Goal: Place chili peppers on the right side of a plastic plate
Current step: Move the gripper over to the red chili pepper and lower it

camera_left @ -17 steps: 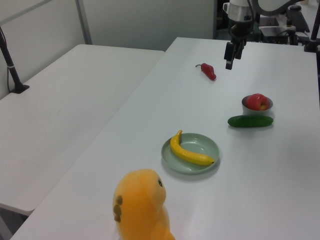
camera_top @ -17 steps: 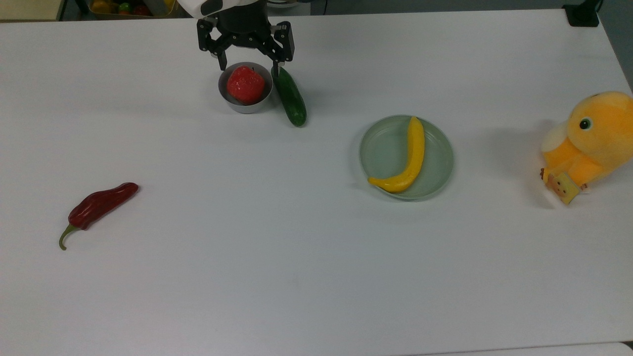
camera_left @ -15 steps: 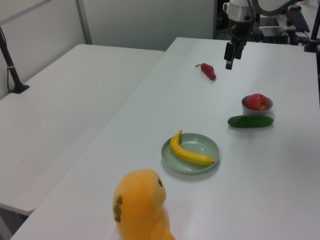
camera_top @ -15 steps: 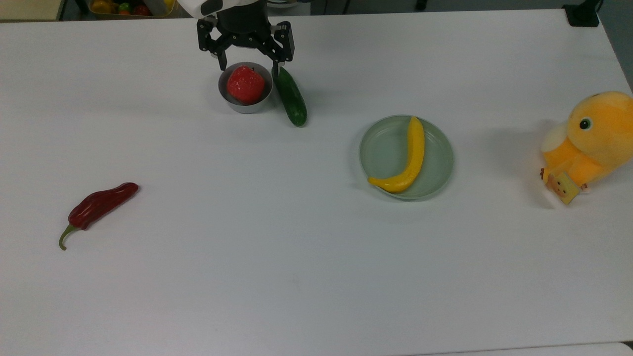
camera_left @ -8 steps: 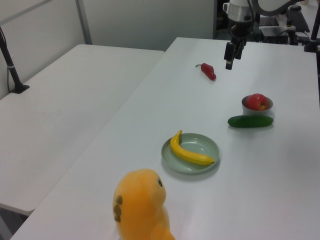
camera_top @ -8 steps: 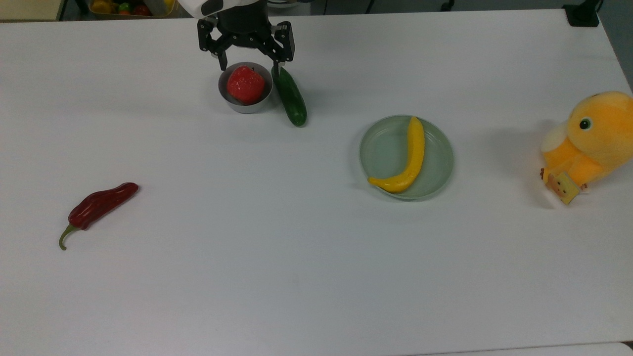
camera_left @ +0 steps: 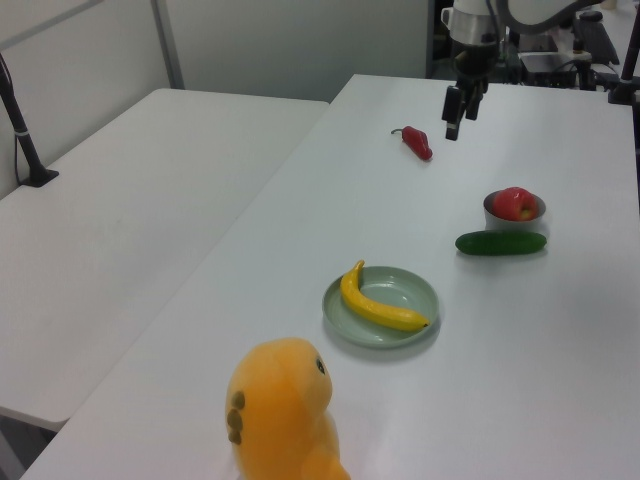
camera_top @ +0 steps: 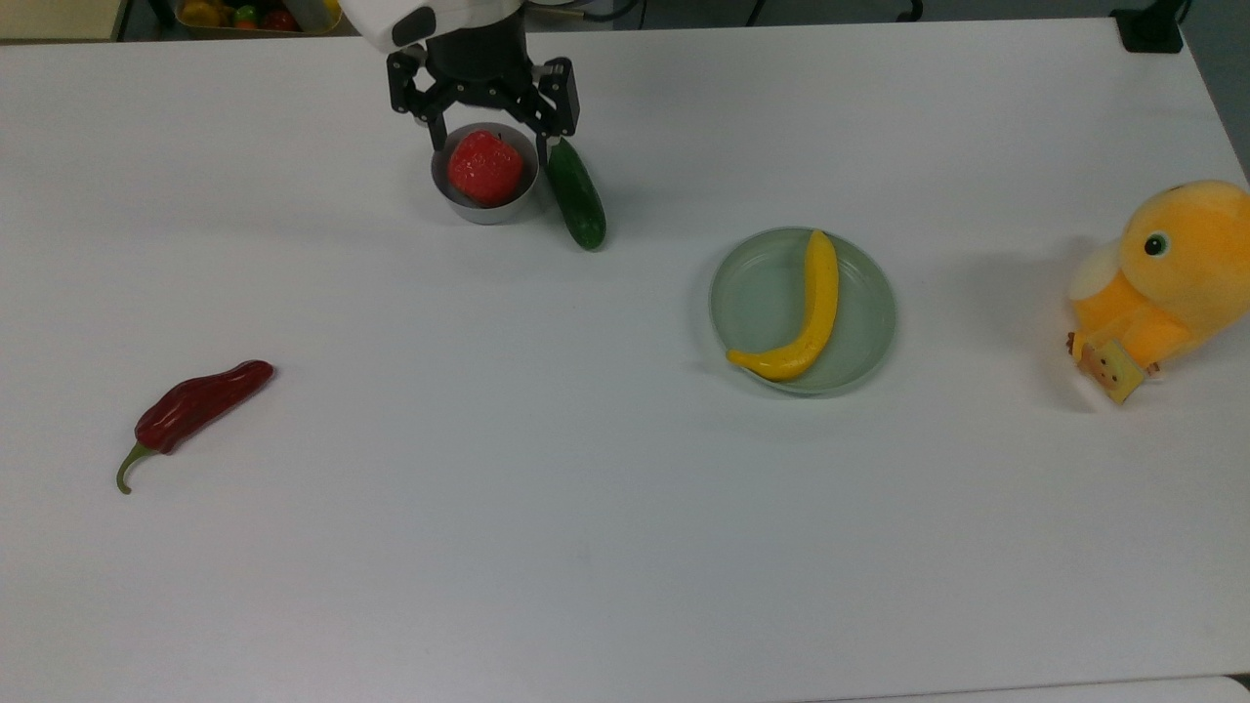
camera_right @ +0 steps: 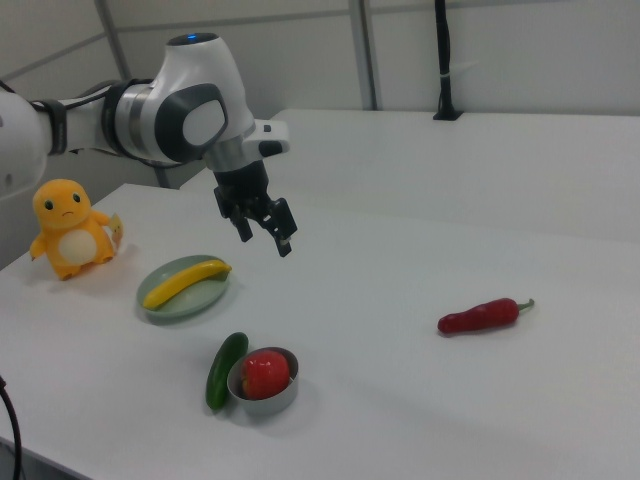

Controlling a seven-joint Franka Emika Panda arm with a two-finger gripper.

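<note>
Hand [camera_top: 486, 132] open, empty, high above bowl [camera_top: 485, 200]. Traverse to chili [camera_top: 200, 404], align jaws across its body, grip mid-length, clear of stem; plate [camera_top: 757, 303] well apart.

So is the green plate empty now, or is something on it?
Not empty. A banana lies across the plate; the chili lies on the table, far from it.

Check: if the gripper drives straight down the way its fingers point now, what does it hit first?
Probably bare table. The open gripper hangs high, and in the right view it sits beyond the metal bowl and cucumber. The top view overlaps them, so depth is uncertain.
</note>
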